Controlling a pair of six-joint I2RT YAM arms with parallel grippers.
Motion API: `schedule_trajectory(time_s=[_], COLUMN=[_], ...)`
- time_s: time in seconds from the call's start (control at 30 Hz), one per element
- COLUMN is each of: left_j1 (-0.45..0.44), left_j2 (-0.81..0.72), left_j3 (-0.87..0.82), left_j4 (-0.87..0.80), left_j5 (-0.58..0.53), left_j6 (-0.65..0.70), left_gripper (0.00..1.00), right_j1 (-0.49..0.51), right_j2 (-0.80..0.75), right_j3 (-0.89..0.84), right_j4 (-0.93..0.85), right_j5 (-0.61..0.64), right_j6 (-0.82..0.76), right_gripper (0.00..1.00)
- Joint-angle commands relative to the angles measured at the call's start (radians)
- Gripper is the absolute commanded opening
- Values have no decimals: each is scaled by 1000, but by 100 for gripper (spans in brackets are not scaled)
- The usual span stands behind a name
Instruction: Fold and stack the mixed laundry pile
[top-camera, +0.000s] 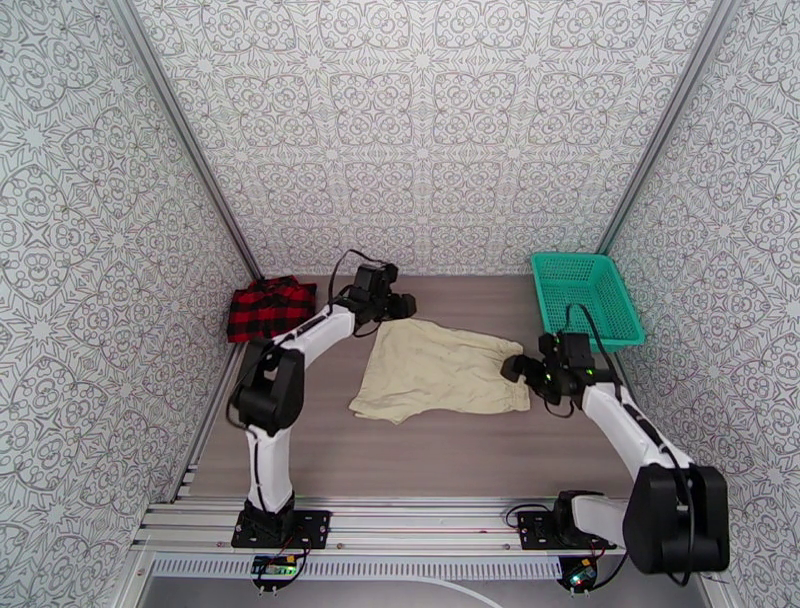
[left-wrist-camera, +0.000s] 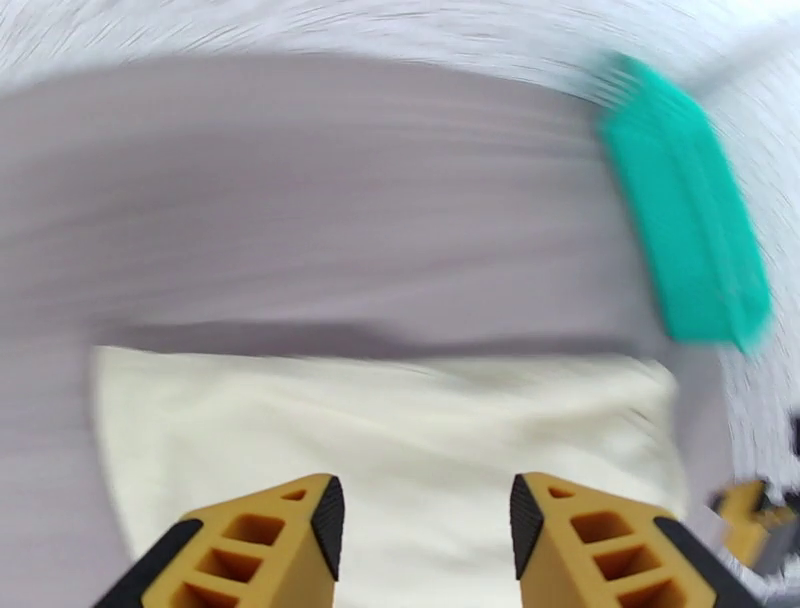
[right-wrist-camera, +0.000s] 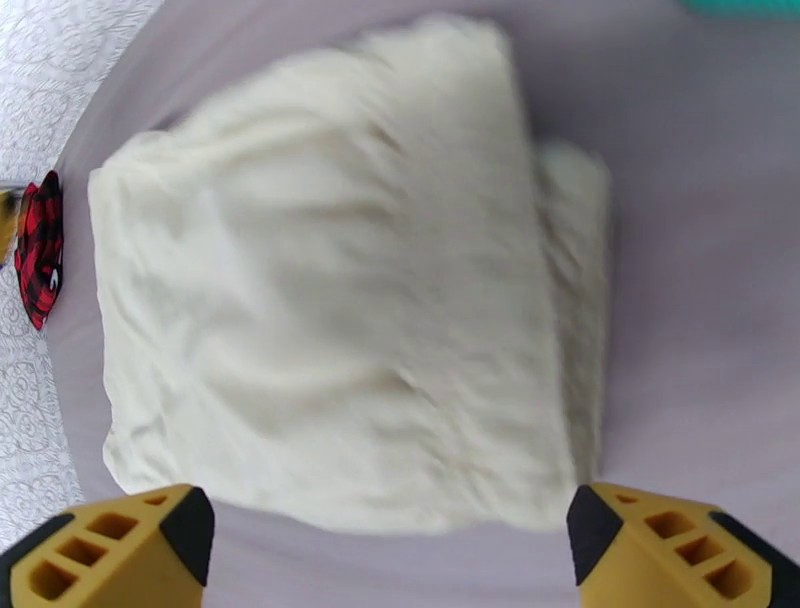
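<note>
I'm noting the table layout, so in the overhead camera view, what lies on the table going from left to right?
From the left: red-and-black checked shirt → cream cloth → teal basket.

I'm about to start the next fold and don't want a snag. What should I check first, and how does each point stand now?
1. Left tool free of cloth: ok, jaws apart, nothing between.
2. Right tool open: ok.
3. Cream cloth spread on the table: ok.
4. Cloth layers aligned: not ok, one layer sticks out.
5. Flannel shirt apart from cream cloth: ok.
</note>
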Motion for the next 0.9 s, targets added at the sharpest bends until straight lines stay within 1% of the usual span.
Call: schedule_trajectory(time_s=[0.0,0.07,0.13,0.27,0.37,0.5,0.6,0.7,0.77,0.8,0.87], left_j1=[-161,-248,-319,-408,-460,-519,-541,-561,-570,-575,-576], left_j2=[-9,6,47,141,222,340,416,490,510,515,520], left_j3=[-37,-19,21,109,163,272,351,421,429,422,410], left_j4=[-72,-102,-126,-144,-129,-150,-168,-213,-233,-244,-260], left_j5=[58,46,18,-2,-65,-184,-268,-334,-341,-341,-353], left_j6=[239,383,479,590,655,720,759,804,830,842,855], left_gripper=[50,52,60,72,80,85,89,89,84,79,63], right_j1=[-63,-114,-167,-265,-319,-333,-333,-335,-335,-335,-335], right_j2=[-12,0,-5,-44,-65,-68,-73,-83,-83,-81,-77], right_j3=[-53,-67,-76,-106,-141,-167,-175,-175,-166,-162,-156], right_j4=[-7,-1,3,18,45,66,67,60,55,51,49], right_j5=[-84,-129,-141,-118,-104,-114,-127,-132,-140,-143,-151], right_j6=[32,52,70,96,109,105,100,95,93,92,91], right_gripper=[95,91,88,84,83,83,82,82,82,82,82])
